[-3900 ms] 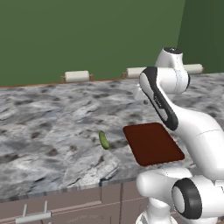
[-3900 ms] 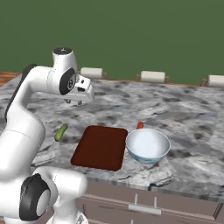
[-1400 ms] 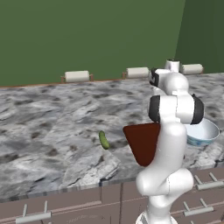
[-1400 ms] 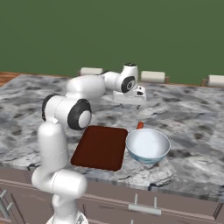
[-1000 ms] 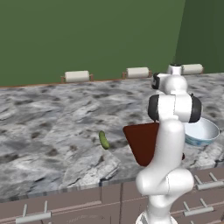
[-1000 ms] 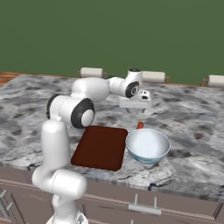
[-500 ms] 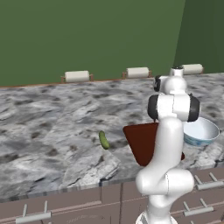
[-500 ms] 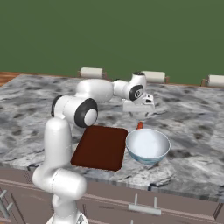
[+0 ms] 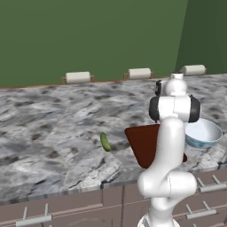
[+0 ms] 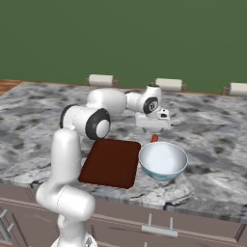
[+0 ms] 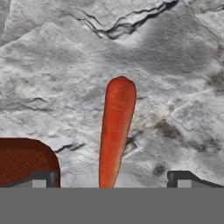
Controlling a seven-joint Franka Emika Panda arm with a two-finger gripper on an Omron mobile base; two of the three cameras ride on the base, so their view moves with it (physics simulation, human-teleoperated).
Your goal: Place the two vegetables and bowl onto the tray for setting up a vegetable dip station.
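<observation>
Arm is reaching out over the counter (image 10: 217, 144), hand pointing down near the centre of the right base view. Gripper (image 10: 153, 126) is hanging just above the red vegetable (image 11: 115, 133), jaws standing wide apart with nothing between them yet.

In the hand view the red vegetable is lying at centre frame, long and tapered like a carrot, rounded end toward the top, narrowing toward the bottom edge. The two dark fingertips (image 11: 41, 178) are showing at lower left and lower right, one on each side of it and apart from it. In the right base view only a small red bit is peeking out just above the rim of the bowl (image 10: 163, 160).

The tray (image 10: 111, 162) is sitting centre-lower in the right base view, bare, with the bowl just beside its right edge; whether they touch I cannot tell. Its rounded corner is showing at lower left of the hand view. The green vegetable (image 9: 105, 142) is lying on the counter left of the tray in the left base view, a little apart from it.

Handling, as judgement: the red piece looks light, stiff and smooth, likely to roll or slip along its taper. Best taken across the thicker part, jaws square to its length. The bowl rim close by is leaving little room on that side. All three items are still off the tray.
</observation>
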